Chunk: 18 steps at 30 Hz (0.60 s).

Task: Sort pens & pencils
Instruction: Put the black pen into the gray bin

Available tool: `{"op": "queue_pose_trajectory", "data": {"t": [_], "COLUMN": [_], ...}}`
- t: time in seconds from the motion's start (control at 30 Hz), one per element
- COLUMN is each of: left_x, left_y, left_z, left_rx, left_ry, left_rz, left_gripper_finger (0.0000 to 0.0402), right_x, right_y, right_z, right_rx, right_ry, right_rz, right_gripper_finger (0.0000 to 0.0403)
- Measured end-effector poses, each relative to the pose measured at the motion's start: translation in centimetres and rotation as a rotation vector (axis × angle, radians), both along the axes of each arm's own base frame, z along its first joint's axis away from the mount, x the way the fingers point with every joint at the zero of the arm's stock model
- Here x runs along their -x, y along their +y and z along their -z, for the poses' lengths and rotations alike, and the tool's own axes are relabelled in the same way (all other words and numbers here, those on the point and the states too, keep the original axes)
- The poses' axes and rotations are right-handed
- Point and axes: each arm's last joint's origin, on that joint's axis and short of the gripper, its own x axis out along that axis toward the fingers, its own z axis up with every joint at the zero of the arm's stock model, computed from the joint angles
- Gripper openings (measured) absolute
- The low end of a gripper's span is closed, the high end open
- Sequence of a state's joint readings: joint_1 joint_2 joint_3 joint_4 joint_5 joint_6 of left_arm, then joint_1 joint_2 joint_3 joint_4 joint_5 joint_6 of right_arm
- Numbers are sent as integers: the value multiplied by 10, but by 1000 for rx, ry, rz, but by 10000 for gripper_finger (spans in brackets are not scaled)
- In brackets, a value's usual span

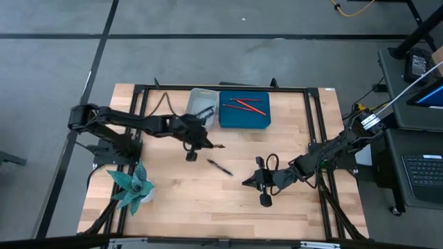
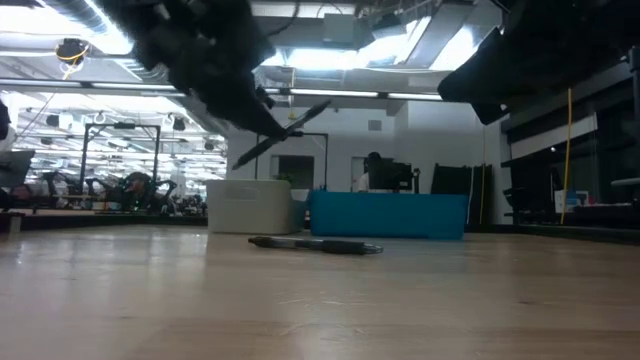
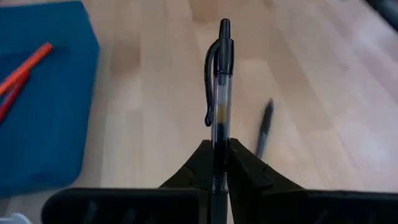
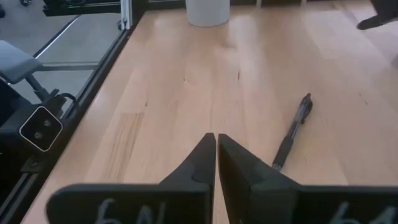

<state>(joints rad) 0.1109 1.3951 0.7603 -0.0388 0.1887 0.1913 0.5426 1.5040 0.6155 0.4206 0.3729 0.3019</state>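
A clear-barrelled black pen (image 3: 219, 93) sticks out on both sides of my left gripper (image 3: 217, 146), which is shut on it above the table's middle (image 1: 206, 144), just near of the two bins. A second black pen (image 1: 220, 167) lies flat on the wood between the arms. Red-orange pencils (image 1: 246, 105) lie in the blue tray (image 1: 235, 121) at the far edge. My right gripper (image 4: 216, 149) hovers shut and empty right of the lying pen (image 4: 292, 134). My left gripper pinches the pen's barrel near its middle between its two fingers. The pen crosses the fingers, and its clip end (image 3: 224, 28) sticks out to one side of them. It is lifted clear of the table and slants in the low view (image 2: 285, 130).
A pale grey bin (image 1: 201, 102) stands left of the blue tray. A teal paper plant (image 1: 131, 183) sits at the near left. A black frame (image 1: 315, 117) rims the table. Bare wood stretches along the near side.
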Motion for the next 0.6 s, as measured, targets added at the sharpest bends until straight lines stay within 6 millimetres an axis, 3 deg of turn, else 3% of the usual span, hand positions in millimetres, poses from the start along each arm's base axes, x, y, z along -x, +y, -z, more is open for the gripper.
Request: {"op": "queue_pose_trajectory", "data": {"t": [0.37,0.6], "left_x": [26,34], "left_y": [21,42], "left_z": [25,25], "left_rx": [39,33], "left_ry": [-240,-346], "left_rz": [-29,-107], "left_gripper_finger": [17,17], "right_x": [0,-1], "right_y": [0,-2], "right_z": [0,-1], "right_rx": [-2,21], "right_ry": [-3,-19], "right_rz": [2,49], "right_gripper_finger": [20,20]}}
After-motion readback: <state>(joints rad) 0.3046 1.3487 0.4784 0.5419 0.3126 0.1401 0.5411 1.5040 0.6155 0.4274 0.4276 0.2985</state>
